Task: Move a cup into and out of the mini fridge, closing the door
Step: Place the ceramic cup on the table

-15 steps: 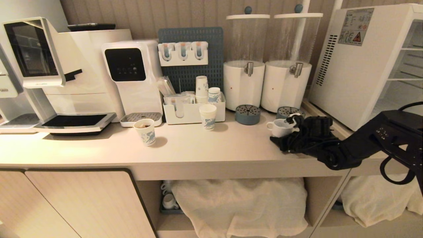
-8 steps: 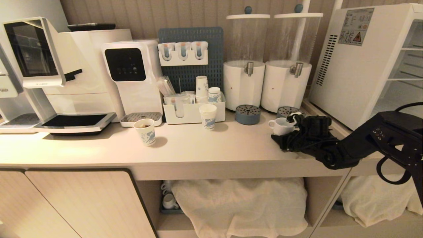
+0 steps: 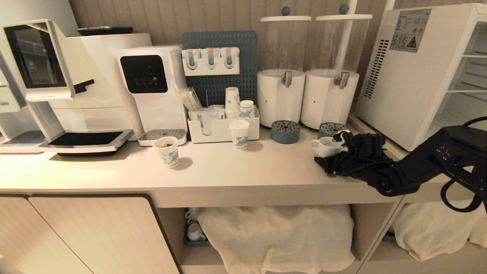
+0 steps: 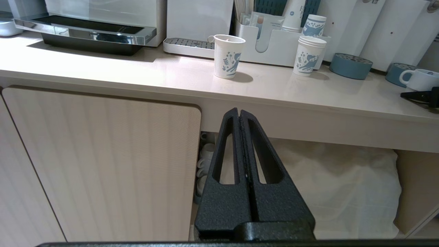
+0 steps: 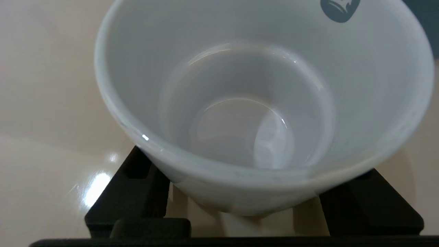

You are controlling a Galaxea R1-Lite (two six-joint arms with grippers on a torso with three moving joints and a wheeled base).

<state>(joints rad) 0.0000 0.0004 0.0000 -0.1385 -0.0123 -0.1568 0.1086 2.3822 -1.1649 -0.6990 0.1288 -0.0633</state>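
Cup (image 3: 324,147) stands upright on the counter (image 3: 228,167), between the fingers of the right gripper (image 3: 336,154), handle pointing away from the wrist. Right gripper: jaws wide, one finger (image 5: 133,192) on each side of the cup base; contact cannot be confirmed. Fridge (image 3: 414,72) stands behind the right arm, interior shelves exposed. Left gripper (image 4: 240,118): jaws fully closed, empty, below counter level facing the cabinet.

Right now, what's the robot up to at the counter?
The right gripper is at the white cup on the counter, a finger on each side of it; whether they press it is unclear. The cup looks empty. The mini fridge stands just to the right. The left gripper hangs shut below the counter edge.
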